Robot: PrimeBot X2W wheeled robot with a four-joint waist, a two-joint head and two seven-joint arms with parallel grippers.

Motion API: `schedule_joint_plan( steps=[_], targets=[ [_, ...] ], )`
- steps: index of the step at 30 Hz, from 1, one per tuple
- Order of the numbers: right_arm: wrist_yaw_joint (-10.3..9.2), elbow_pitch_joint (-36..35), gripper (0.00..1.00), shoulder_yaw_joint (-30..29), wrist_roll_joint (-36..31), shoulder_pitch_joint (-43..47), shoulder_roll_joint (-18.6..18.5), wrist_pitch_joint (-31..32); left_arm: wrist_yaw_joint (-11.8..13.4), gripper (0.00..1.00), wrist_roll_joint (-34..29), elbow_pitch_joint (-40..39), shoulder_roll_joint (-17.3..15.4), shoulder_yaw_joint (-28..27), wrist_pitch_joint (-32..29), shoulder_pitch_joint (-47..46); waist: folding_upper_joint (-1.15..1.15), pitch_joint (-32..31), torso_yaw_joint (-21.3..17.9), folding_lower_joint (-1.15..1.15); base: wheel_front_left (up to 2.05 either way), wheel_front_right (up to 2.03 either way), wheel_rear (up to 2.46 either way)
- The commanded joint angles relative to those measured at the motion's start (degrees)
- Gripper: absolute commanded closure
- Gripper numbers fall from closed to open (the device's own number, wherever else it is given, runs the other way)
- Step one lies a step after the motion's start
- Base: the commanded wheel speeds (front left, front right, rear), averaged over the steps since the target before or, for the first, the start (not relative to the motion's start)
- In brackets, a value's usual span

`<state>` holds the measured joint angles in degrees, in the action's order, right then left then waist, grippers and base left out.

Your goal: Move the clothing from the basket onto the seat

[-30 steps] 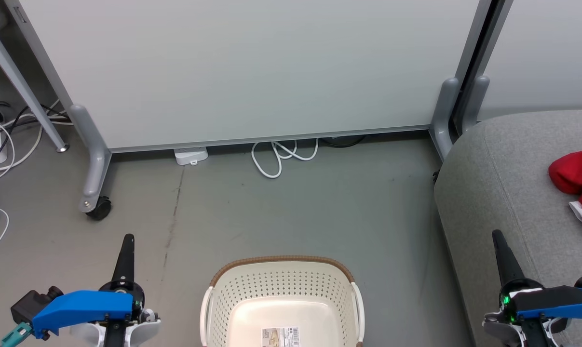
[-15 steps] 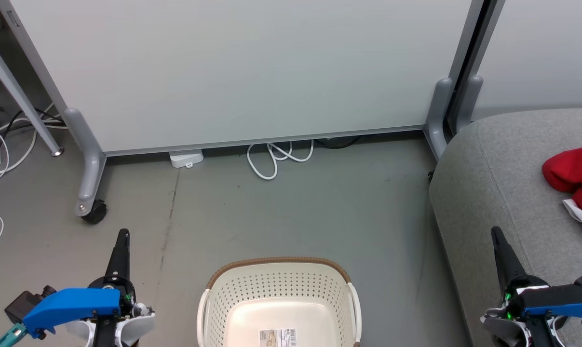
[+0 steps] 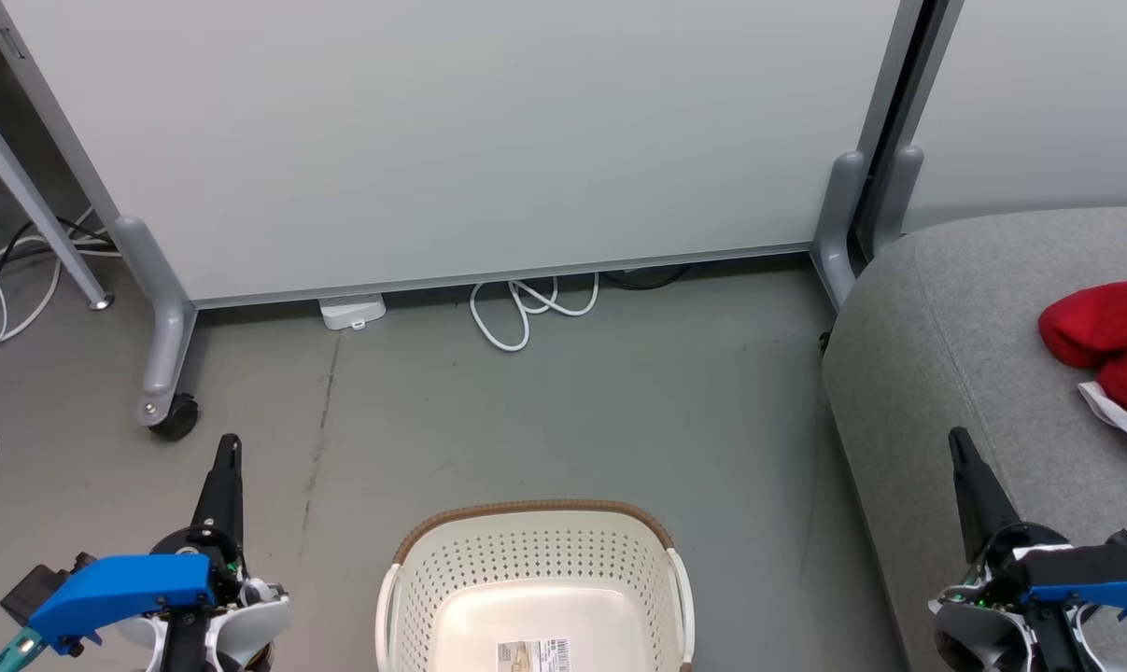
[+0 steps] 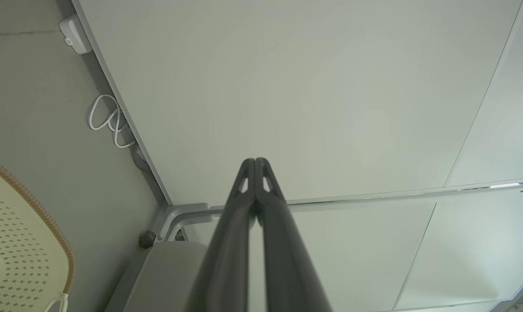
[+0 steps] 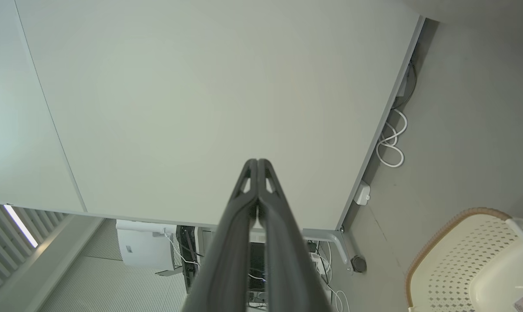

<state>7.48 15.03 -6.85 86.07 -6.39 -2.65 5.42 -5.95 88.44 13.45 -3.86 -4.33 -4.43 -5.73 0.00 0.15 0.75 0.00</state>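
The clothing lies bunched on the seat, ahead and to the right of the right gripper, the nearer one, while the basket between the arms shows a paper label and no garment; right gripper and left gripper both stand clenched and empty.

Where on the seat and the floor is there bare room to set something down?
The seat is bare from its rounded left edge across to the clothing, which lies at its right. The floor is bare between the basket rim and the partition. Crowded: the white cable coil under the partition, and loose cables at far left.
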Motion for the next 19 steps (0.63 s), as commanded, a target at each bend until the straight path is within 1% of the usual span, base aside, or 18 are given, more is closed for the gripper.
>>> schedule_joint_plan(
  steps=[1, 13, 19],
  targets=[
    [0.02, -0.4, 1.0, 0.1, 1.5, -0.6, -0.4, 0.3, 0.1, 1.0, 1.1, -0.5, 0.0, -0.4, -0.3, -0.8, 0.0, 0.0, -0.1, 0.0, 0.0, 0.0, 0.0],
    [0.02, -0.5, 1.0, 0.2, 6.5, -1.0, -0.4, 1.5, 0.2, 1.0, 4.9, -1.2, 0.3, -1.7, -1.5, -0.8, 0.0, -0.2, -0.7, 0.0, 0.0, 0.0, 0.0],
    [0.02, -0.5, 1.0, 0.2, 6.3, -0.9, -0.4, 1.4, 0.2, 1.0, 4.7, -1.2, 0.3, -1.6, -1.5, -0.8, 0.0, -0.2, -0.8, 0.0, 0.0, 0.0, 0.0]
  ],
)
